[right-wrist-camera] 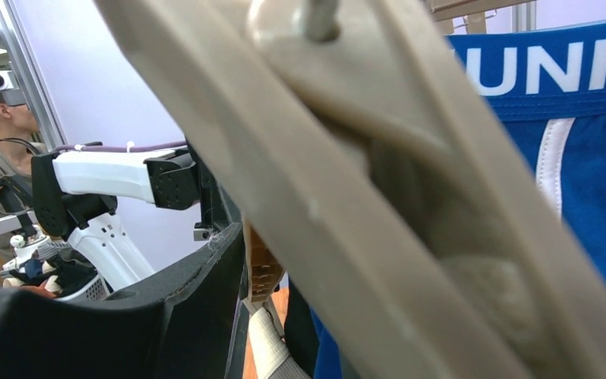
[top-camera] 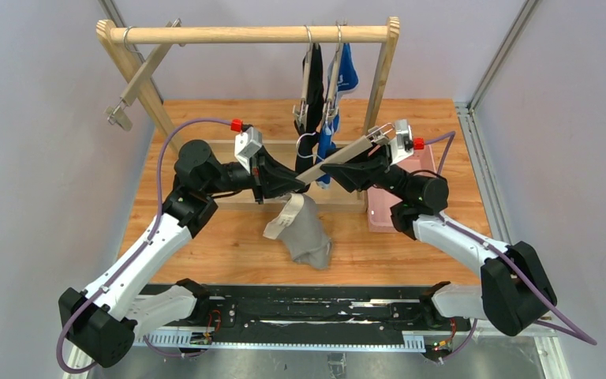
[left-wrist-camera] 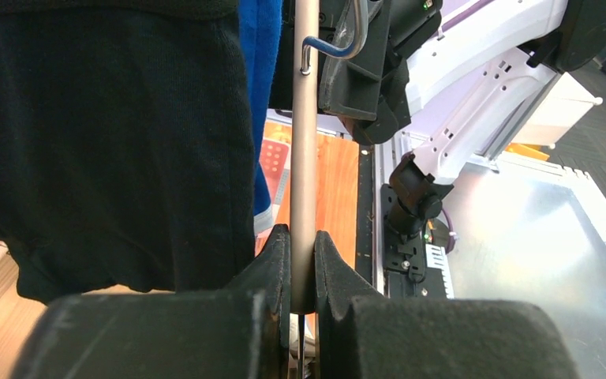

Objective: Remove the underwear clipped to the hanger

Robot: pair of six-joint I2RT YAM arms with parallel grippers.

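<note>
The grey underwear [top-camera: 300, 230] hangs above the table from the left end of the held hanger; its pale waistband also shows in the right wrist view [right-wrist-camera: 272, 347]. The black underwear [top-camera: 312, 83] and the blue underwear [top-camera: 347, 73] hang clipped on hangers from the rack's rail. A beige hanger [top-camera: 346, 155] is held slantwise between both grippers. My left gripper [top-camera: 298, 183] is shut on its bar [left-wrist-camera: 305, 158], next to the black cloth [left-wrist-camera: 110, 142] and blue cloth [left-wrist-camera: 260, 79]. My right gripper [top-camera: 333, 168] grips the hanger near its metal hook [left-wrist-camera: 333, 43]. The hanger [right-wrist-camera: 347, 197] fills the right wrist view, hiding one finger.
A wooden rack [top-camera: 256, 35] stands at the back of the table. A bare hanger [top-camera: 138, 79] dangles at the rail's left end. A pink box [top-camera: 385, 207] lies on the right of the table, under my right arm.
</note>
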